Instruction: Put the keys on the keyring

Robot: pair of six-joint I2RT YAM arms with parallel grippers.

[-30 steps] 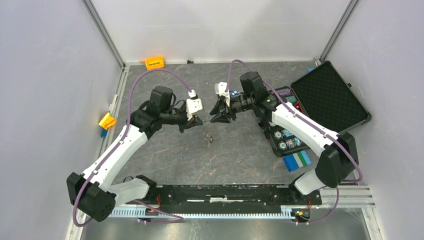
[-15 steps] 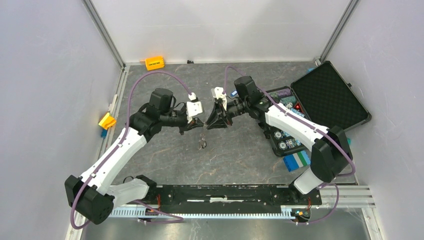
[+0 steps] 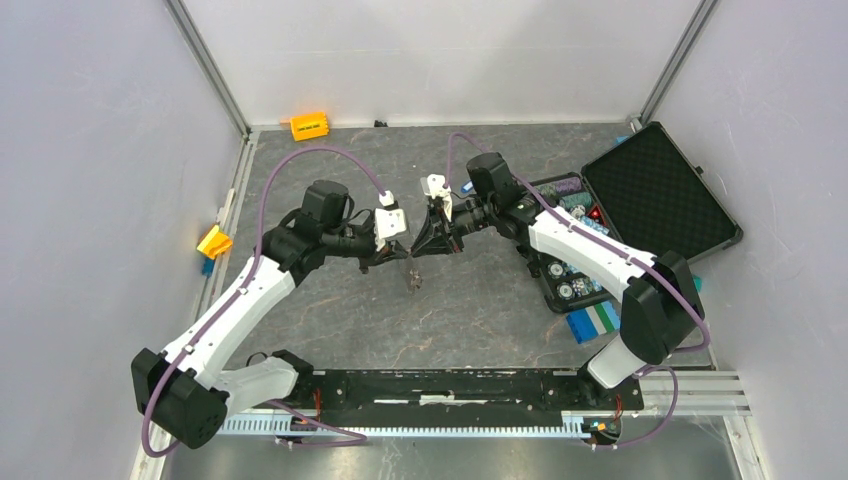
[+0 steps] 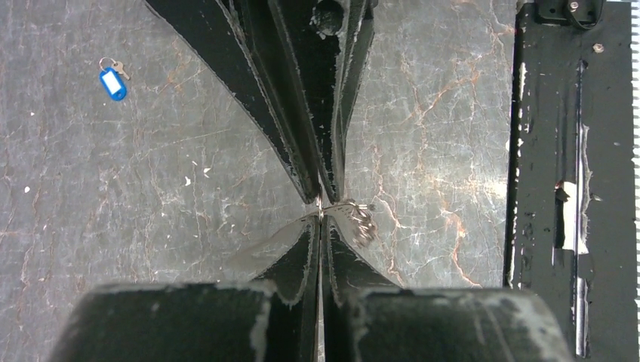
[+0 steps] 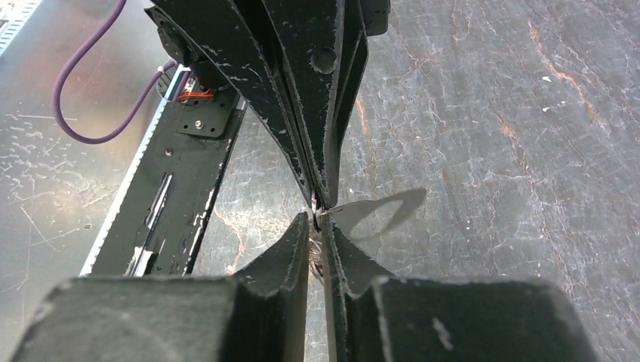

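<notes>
The right arm has shifted only slightly toward the left one over the last second, and the right gripper (image 3: 418,252) has been narrowing as it came. Tip to tip, the two grippers are now meeting above the middle of the counter (image 3: 480,310).

The keyring (image 3: 412,280) is hanging just under that meeting point, clear of the counter. In the left wrist view it is showing as a blurred grey loop (image 4: 361,220) just right of the fingertips. The left gripper (image 3: 400,258) is clamping fully closed on a thin edge of it. The right gripper's fingers are sitting almost together with only a slit between them; whether they are pinching anything I cannot tell. The key with the blue tag (image 4: 113,81) is lying flat on the counter, well apart from the grippers.

The counter is showing dark grey stone with pale and rusty veins. An open black case (image 3: 660,195) is lying at its right side, with a blue-and-white block (image 3: 594,322) near the case's front corner. An orange block (image 3: 309,125) is sitting at the far edge. Plain pale walls are closing in the counter on three sides.
</notes>
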